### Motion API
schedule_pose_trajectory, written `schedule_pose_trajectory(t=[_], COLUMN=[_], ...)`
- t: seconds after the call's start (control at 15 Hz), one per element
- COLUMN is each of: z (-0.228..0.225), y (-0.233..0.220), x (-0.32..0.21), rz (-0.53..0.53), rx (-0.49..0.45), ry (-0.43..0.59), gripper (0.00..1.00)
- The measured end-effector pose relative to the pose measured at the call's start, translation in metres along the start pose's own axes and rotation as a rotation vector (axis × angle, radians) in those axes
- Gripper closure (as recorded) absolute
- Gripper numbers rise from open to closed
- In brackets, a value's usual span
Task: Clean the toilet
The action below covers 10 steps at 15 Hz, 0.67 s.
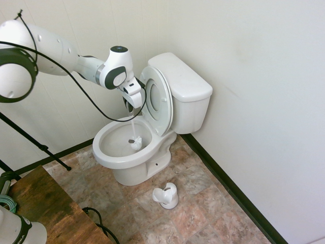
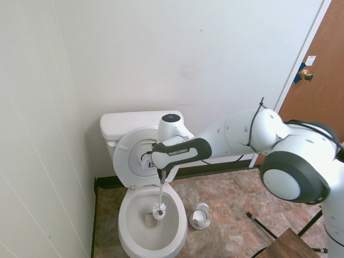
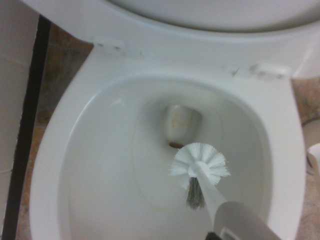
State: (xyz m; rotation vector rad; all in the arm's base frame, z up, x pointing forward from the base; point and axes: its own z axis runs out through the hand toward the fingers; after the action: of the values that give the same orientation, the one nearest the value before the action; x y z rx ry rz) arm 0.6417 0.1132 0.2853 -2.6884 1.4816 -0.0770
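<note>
The toilet (image 1: 133, 152) sits in the corner of the room w/ its tank (image 1: 185, 91) against the back wall, lid and seat (image 1: 158, 99) tipped up against the tank, bowl open. Arm comes in over the bowl, gripper (image 1: 133, 105) pointing straight down, fingers pressed together on the top of a white toilet brush (image 1: 134, 137). Handle hangs nearly upright from the fingers, and the bristle head (image 2: 159, 210) sits inside the bowl, above the drain hole (image 3: 181, 125). Wrist view looks right down the handle: round white bristle head (image 3: 200, 165) seen end-on, just beside the drain opening, which shows some brownish staining, w/ a tuft of dark grey bristles sticking out from the head. Whether the bristles touch the bowl surface – can't tell from any view. On the tiled floor (image 1: 203, 203), near the base of the toilet, the small white brush holder (image 1: 166, 195) stands apart from the bowl. Second exterior view shows the same holder (image 2: 200, 216) just beside the bowl, a brown door (image 2: 317, 80) at the far right, and the corner of a wooden bench (image 1: 45, 203) near the picture's lower edge.
</note>
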Motion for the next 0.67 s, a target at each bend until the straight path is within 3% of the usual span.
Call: schedule_pose_trajectory(t=[0.33,0.67], z=[-0.08,-0.091], y=[0.086,0.17], x=[0.03,0.094], rz=[0.089,0.224], rx=[0.059,0.08], ry=[0.033,0.068], gripper=[1.0,1.0])
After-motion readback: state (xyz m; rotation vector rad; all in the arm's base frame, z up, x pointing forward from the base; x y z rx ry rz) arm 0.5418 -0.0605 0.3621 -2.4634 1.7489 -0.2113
